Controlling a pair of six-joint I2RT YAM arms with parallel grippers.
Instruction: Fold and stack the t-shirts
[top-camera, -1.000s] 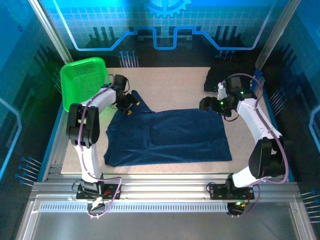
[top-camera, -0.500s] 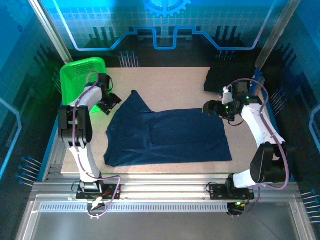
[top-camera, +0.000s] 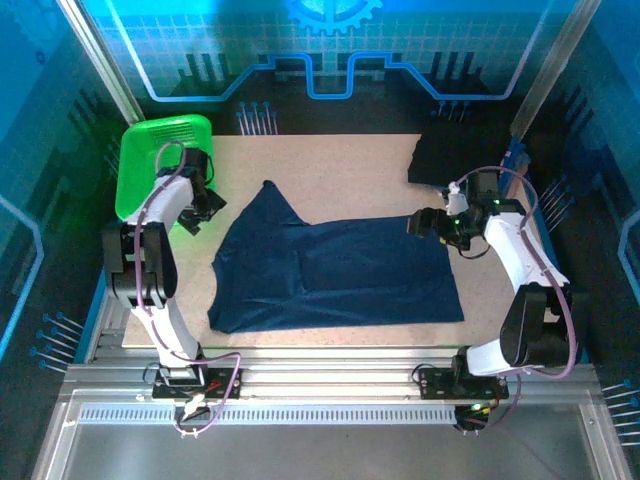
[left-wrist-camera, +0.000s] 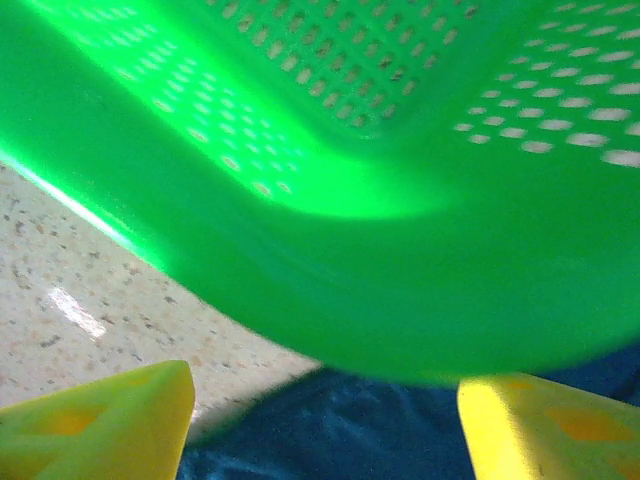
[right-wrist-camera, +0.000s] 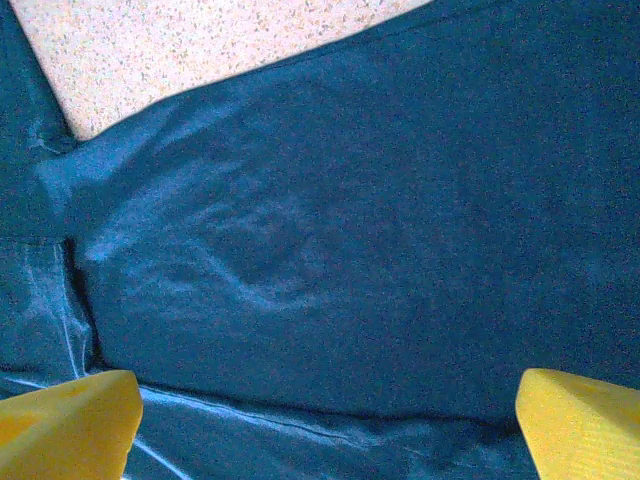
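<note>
A navy-blue t-shirt (top-camera: 340, 270) lies spread flat in the middle of the table, one sleeve pointing up toward the back left. A near-black t-shirt (top-camera: 450, 158) lies folded at the back right. My left gripper (top-camera: 200, 207) hovers left of the sleeve, beside the green basket; its yellow fingers (left-wrist-camera: 100, 430) stand wide apart, open, with navy cloth (left-wrist-camera: 330, 430) below them. My right gripper (top-camera: 425, 222) hangs over the navy shirt's back right corner, open (right-wrist-camera: 325, 425), its fingertips (right-wrist-camera: 70, 420) apart above the cloth (right-wrist-camera: 350, 230).
A bright green mesh basket (top-camera: 160, 150) stands at the back left corner, and its wall (left-wrist-camera: 400, 220) looms close in the left wrist view. Bare speckled tabletop (top-camera: 340, 165) lies behind the navy shirt. Frame posts and blue panels ring the table.
My left gripper has let go of the sleeve and moved left toward the basket, jaws widening. The sleeve now lies flat. My right gripper shifted slightly to the right.
</note>
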